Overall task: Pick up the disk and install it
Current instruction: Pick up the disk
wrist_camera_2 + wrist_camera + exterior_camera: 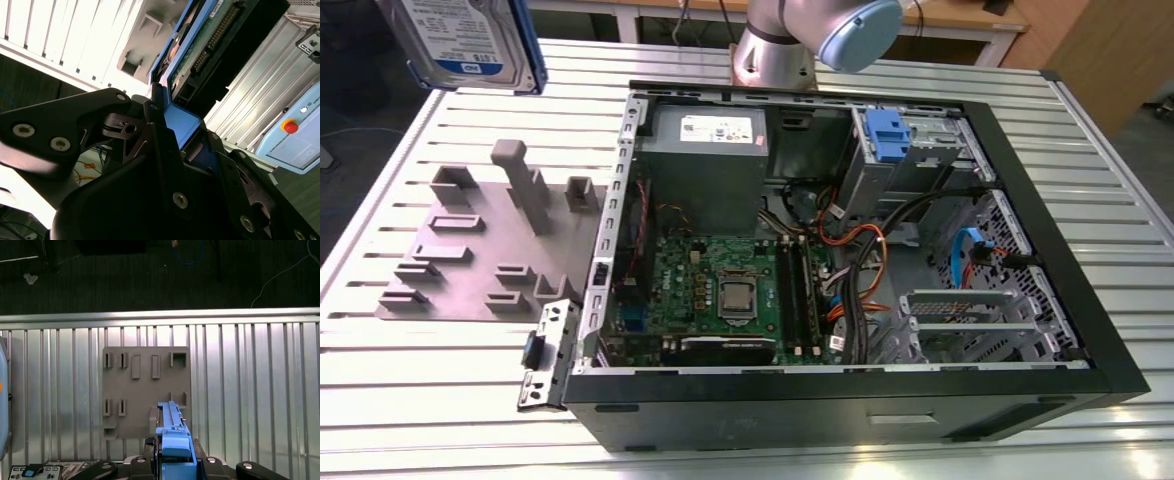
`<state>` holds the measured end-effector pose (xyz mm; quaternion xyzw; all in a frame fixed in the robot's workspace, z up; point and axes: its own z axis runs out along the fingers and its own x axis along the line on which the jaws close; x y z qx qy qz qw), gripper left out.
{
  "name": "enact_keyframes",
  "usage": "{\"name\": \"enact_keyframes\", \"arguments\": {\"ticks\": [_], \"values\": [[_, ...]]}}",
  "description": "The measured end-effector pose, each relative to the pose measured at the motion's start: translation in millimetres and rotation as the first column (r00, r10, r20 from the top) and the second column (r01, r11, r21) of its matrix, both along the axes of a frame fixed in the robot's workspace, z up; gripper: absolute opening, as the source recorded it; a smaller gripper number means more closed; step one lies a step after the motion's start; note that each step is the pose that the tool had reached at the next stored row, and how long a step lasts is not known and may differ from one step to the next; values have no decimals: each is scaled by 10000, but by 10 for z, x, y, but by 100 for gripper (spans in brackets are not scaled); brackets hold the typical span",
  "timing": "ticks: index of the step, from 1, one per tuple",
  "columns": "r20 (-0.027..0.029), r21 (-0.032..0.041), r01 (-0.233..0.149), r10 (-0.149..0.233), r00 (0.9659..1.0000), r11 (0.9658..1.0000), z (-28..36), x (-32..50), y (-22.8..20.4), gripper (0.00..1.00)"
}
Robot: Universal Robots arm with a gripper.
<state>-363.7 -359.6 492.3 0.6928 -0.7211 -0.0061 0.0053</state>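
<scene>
Above the slatted table (454, 385), the end effector (174, 462) clamps the disk (171, 427), long axis pointing straight outward.

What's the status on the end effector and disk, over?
End effector shut on disk. Disk held in the air over grey holder, outside the case. Nothing seen in the way.

Silver disk (464, 45) with white-and-blue label, edged by a blue carrier frame (172, 440). Beside the black computer case (854, 405): matt grey fixture plate (480, 260) on a ribbed silver table (400, 400). Inside the case: green motherboard (714, 285), orange cables (850, 240), blue latch (887, 135).
</scene>
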Motion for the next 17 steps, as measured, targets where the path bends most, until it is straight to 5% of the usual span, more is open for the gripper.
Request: {"name": "enact_keyframes", "arguments": {"ticks": [17], "values": [[1, 0, 1, -1, 10000, 10000, 0, 63, 0, 37]]}}
